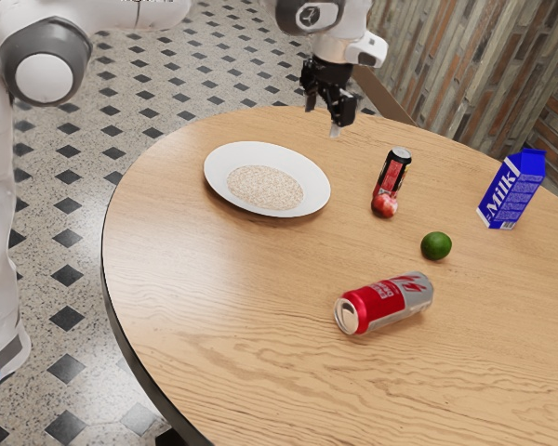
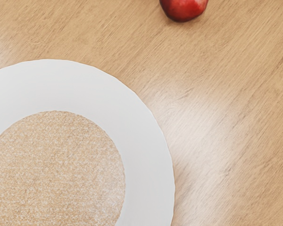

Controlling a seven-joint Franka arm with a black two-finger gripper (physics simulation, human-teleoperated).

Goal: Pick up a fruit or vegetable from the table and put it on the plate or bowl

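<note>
Currently gripper (image 1: 338, 119) hovers at top centre, fingers apart, empty; apple (image 1: 384, 203) sits lower right of it, past the plate (image 1: 221, 169).

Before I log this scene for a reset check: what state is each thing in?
pincer: open, empty, above the table
plate: flat, no fruit on it
black can: standing
apple: on the table, beside the black can
red can: lying on its side
lime: on the table
milk carton: standing
</note>
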